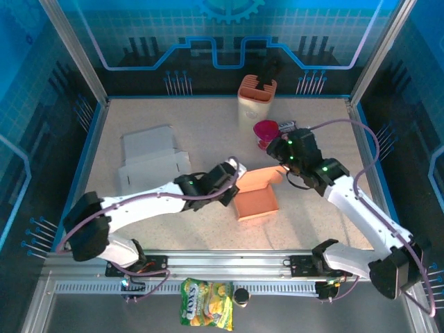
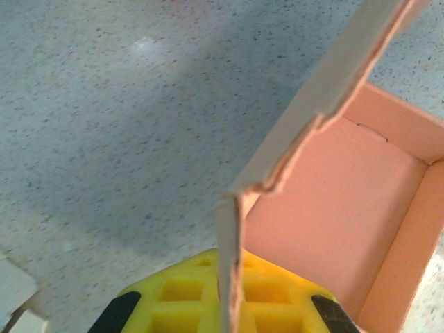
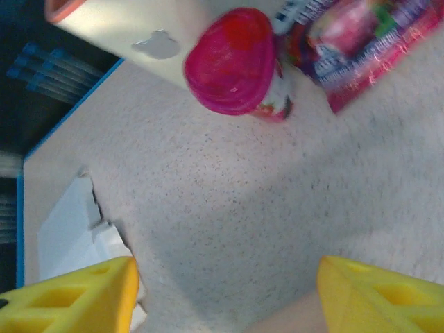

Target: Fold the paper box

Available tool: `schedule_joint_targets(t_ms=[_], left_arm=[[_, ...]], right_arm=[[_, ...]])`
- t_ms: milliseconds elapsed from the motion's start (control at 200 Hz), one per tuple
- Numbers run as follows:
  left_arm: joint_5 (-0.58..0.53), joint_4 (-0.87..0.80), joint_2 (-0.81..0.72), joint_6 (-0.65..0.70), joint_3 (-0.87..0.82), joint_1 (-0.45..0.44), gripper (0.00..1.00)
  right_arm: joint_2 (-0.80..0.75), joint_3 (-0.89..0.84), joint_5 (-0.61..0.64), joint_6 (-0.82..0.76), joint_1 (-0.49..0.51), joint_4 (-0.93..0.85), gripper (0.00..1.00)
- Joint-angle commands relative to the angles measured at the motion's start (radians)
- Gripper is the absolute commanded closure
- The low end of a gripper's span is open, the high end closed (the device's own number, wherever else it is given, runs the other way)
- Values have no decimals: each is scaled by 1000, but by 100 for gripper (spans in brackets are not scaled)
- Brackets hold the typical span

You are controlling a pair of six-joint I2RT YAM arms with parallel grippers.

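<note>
Here, left gripper [image 1: 236, 170] tight on paper box [image 1: 257, 202] flap.

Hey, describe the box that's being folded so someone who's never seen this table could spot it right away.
Look at the middle of the speckled table. The box sits there, with one flap pinched in the left end effector. Unlike the flat white cardboard to its left, it is salmon orange and has raised walls.

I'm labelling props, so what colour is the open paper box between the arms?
The paper box is salmon orange, clearest in the top external view.
</note>
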Motion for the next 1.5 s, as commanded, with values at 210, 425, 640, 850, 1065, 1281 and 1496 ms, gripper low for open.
schedule_joint_targets(t_ms=[210, 425, 640, 850, 1065, 1281, 1496], left_arm=[[213, 8, -154, 173, -98, 172, 100], [146, 5, -81, 187, -70, 187, 100], [83, 27, -70, 181, -78, 189, 100], [69, 45, -85, 172, -91, 190, 100], [64, 41, -94, 174, -86, 190, 100], [63, 42, -98, 164, -87, 189, 100], [61, 52, -93, 149, -90, 190, 100]], right_arm=[[10, -136, -511, -599, -113, 185, 39], [68, -178, -512, -656, -97, 220, 41], [62, -215, -439, -667, -62, 239, 42], [-116, -289, -399, -630, -56, 233, 38], [-204, -338, -396, -632, -37, 210, 31], [-198, -374, -287, -630, 63, 211, 31], [-80, -324, -163, -645, 143, 219, 43]])
